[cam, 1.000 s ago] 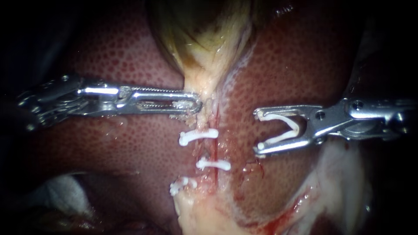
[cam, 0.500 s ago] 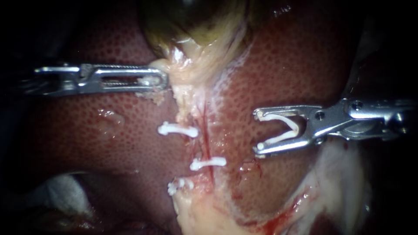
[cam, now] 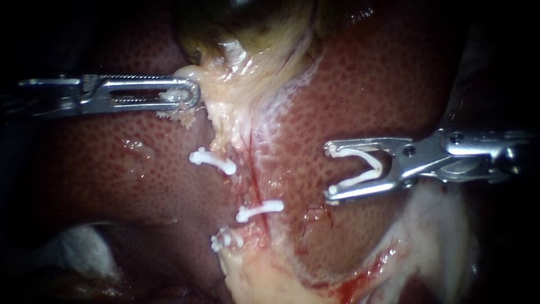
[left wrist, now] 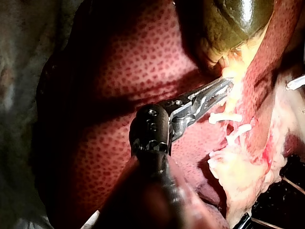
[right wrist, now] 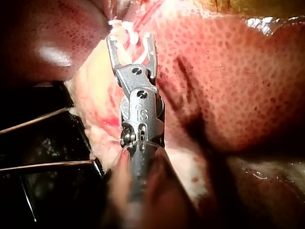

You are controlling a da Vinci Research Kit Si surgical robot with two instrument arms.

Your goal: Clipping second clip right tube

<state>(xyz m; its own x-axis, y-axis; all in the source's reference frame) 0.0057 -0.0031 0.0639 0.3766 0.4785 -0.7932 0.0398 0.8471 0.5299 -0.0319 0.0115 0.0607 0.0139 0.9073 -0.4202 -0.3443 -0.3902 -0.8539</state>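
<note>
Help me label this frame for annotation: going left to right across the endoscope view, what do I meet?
Left instrument, gripping gallbladder tissue → middle clip of the three → bare liver → right instrument, holding an open clip.

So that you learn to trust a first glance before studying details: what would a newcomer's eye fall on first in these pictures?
First, the right instrument, holding an open white clip over the mottled red liver, clear of the pale strip in the middle. Then the closed white clips lying across that strip, and the left instrument gripping pale tissue just below the greenish gallbladder.
</note>
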